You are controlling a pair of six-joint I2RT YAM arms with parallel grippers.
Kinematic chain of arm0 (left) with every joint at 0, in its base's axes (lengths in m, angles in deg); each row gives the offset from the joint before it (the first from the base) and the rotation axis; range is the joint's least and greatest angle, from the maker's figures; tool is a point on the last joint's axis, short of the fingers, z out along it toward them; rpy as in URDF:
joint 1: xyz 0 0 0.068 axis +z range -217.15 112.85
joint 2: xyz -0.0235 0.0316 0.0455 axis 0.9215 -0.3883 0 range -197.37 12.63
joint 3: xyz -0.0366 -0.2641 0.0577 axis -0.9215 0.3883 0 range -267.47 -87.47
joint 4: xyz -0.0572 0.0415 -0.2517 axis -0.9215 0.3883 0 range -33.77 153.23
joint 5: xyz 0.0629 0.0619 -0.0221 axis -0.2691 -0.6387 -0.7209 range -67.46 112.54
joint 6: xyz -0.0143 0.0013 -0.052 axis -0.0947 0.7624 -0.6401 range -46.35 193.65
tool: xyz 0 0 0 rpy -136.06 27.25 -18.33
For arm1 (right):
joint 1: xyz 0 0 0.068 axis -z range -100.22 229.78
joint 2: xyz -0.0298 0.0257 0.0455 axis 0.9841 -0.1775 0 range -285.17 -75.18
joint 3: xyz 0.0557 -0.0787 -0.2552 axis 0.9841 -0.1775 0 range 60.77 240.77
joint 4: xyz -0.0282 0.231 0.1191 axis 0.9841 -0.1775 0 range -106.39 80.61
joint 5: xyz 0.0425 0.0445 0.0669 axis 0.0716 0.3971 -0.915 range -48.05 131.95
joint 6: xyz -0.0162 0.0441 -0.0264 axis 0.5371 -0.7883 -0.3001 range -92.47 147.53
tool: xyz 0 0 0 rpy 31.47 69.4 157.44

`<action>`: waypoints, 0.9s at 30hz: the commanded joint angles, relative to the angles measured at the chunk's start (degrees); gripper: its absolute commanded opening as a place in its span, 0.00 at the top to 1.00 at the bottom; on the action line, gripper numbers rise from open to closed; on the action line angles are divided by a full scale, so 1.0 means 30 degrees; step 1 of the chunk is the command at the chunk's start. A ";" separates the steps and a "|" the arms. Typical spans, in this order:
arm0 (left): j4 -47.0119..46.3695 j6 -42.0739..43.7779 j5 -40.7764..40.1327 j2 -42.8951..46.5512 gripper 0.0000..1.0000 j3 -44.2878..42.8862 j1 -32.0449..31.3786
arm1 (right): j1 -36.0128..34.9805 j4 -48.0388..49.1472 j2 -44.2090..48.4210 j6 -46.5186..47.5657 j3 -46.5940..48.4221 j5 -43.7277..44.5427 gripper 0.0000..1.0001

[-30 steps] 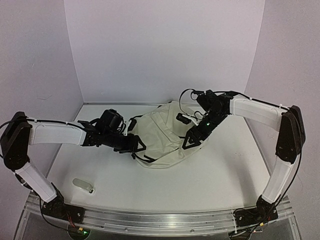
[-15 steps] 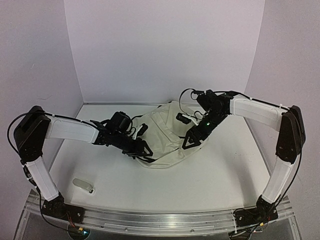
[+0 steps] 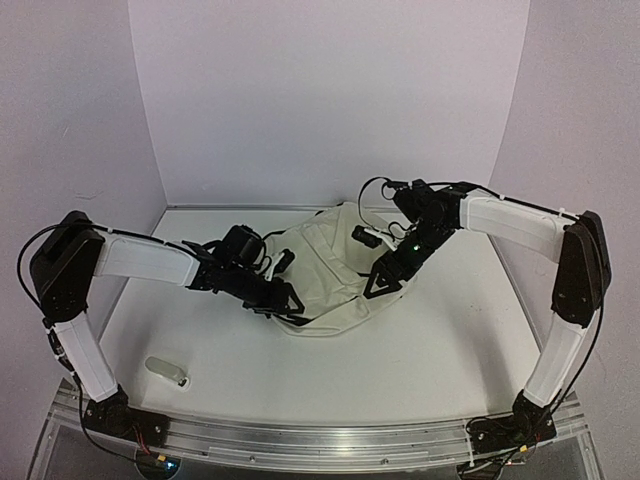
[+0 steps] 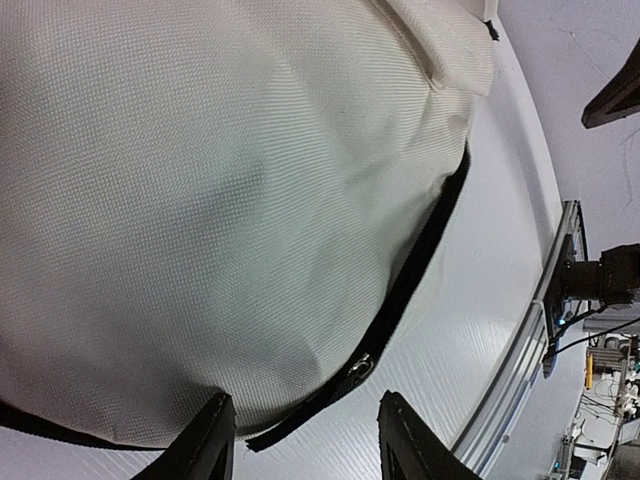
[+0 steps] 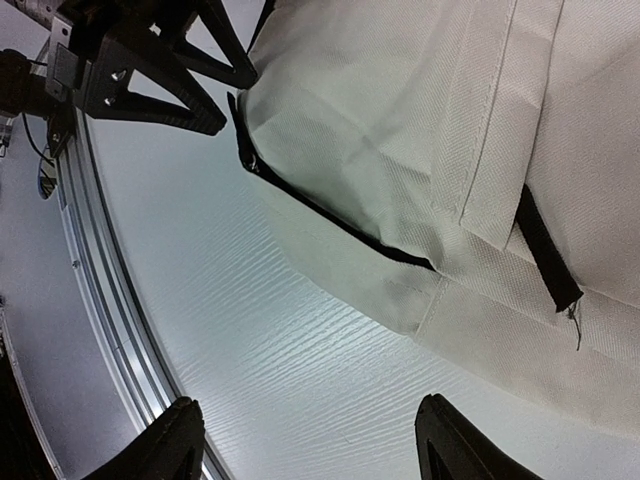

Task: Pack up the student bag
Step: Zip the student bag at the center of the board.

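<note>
The student bag [image 3: 325, 270], cream fabric with black trim, lies slumped in the middle of the table. My left gripper [image 3: 284, 301] is at its front-left edge, jaws open. In the left wrist view the bag [image 4: 220, 190] fills much of the frame. Its black zipper strip [image 4: 410, 280] with a metal pull [image 4: 362, 368] ends between my fingertips [image 4: 212, 440], unclamped. My right gripper [image 3: 382, 284] hovers open over the bag's right side. In the right wrist view, bare table lies between its fingers [image 5: 178, 440], and the bag [image 5: 450, 160] lies beyond them.
A small pale object [image 3: 167, 370] lies on the white table [image 3: 420, 360] at the front left. A metal rail [image 3: 320, 445] runs along the near edge. Plain walls close in the back and both sides. The left gripper [image 5: 150, 70] shows in the right wrist view.
My left arm has reached further right along the bag's front edge, its jaws narrowing a little. The right arm and the bag have stayed put.
</note>
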State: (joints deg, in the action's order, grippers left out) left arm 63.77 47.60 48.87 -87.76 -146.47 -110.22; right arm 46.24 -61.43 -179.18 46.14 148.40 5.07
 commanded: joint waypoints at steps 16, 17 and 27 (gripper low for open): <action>-0.0436 0.0276 0.1817 -0.1206 0.62 -0.0682 0.0018 | -0.0115 -0.0033 0.0306 0.0071 0.0619 -0.0409 0.28; -0.0419 0.0284 0.1788 -0.1259 0.62 -0.0674 0.0023 | -0.0107 -0.0029 0.0289 0.0068 0.0634 -0.0410 0.28; 0.0734 0.1414 0.0495 -0.1422 0.63 -0.0813 0.0010 | -0.0099 -0.0085 0.0176 0.0065 0.0808 -0.0404 0.28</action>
State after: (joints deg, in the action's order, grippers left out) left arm 63.89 48.99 52.22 -91.72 -146.71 -110.22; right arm 46.24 -61.44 -179.18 46.12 148.42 4.81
